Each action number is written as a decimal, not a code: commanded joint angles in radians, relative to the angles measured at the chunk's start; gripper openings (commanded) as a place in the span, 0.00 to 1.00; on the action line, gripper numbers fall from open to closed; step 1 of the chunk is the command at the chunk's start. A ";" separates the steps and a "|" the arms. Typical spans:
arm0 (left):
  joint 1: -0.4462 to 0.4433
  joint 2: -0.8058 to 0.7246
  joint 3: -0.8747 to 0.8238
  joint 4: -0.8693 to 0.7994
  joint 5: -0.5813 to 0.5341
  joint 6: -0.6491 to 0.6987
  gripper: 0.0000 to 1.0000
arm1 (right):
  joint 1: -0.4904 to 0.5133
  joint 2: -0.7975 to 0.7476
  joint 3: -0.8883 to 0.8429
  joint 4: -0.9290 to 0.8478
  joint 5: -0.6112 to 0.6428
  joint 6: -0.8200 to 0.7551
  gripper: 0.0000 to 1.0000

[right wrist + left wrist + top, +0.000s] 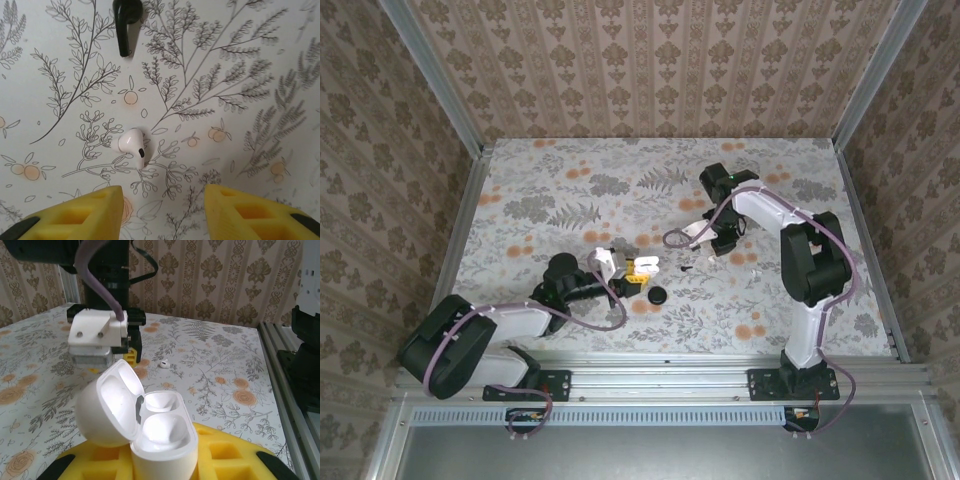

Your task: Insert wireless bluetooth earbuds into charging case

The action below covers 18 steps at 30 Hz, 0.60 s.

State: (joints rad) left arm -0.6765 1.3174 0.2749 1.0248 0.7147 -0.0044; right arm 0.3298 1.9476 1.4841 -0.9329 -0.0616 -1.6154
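The charging case (161, 437) fills the lower middle of the left wrist view. It is held upright above the table with its lid swung fully open toward the left of the frame, and the two wells face up with nothing in them. The left gripper (636, 269) is clamped narrowly on the case, whose lower body is pinched between the yellow foam pads (225, 455). From overhead, case and gripper sit just below the centre of the frame. An earbud (131, 146) lies on its side near the centre of the right wrist view, its rounded head toward the left and its stem running down and to the right, so its long axis slants. The right gripper (162, 206) hovers over it with its yellow fingertips (82, 212) spread apart at the bottom edge, touching nothing. A small black curved piece (124, 22) lies at the top of that frame. A black round disc (658, 295) rests just below the case in the overhead view. The table (570, 200) wears a pale cloth printed with grey foliage and orange blossoms. Brown damask-papered walls (650, 60) enclose it, and an aluminium rail (670, 362) runs along the near edge.
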 commanded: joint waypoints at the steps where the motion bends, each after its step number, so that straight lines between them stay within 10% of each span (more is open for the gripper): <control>1: 0.012 0.013 0.031 0.017 0.046 0.004 0.18 | -0.003 0.034 0.018 0.005 0.034 -0.085 0.47; 18: 0.046 -0.014 0.024 -0.014 0.034 0.018 0.18 | 0.008 0.053 -0.042 0.037 -0.009 -0.110 0.48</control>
State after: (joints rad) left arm -0.6376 1.3182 0.2802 1.0164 0.7258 0.0002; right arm 0.3317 1.9789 1.4567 -0.8646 -0.0490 -1.6997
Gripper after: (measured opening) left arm 0.230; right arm 0.480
